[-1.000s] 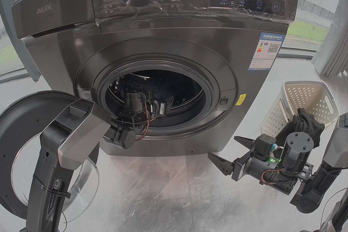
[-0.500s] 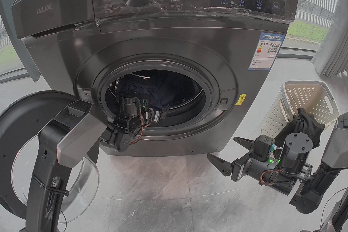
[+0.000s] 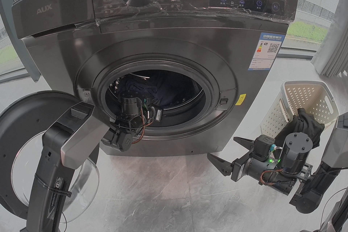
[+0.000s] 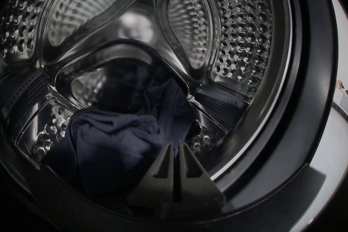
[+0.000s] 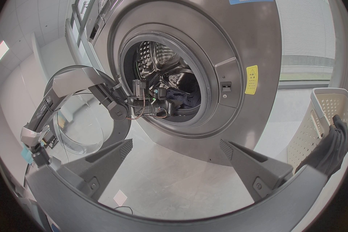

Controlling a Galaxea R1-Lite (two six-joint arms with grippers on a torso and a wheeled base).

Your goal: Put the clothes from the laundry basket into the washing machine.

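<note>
The grey washing machine [image 3: 156, 40] stands with its round door [image 3: 21, 127] swung open to the left. A dark blue garment [image 4: 119, 135] lies at the bottom of the steel drum [image 4: 232, 44]. My left gripper [image 4: 176, 149] is just inside the opening, shut with nothing between its fingers, a little in front of that garment. My right gripper [image 3: 223, 149] hangs open and empty low over the floor, right of the machine's front. Behind it the white laundry basket [image 3: 319, 95] holds a black garment [image 3: 306, 125] draped over its near rim.
Bare grey floor [image 3: 163, 185] lies between the machine and me. The open door's glass bowl [image 3: 72, 185] sits close behind my left arm. A yellow sticker and the door latch [image 3: 224, 101] are on the machine's front, right of the opening.
My left gripper has drawn back slightly toward the opening's lower left, and the blue garment in the drum now shows more. The right arm has not moved.
</note>
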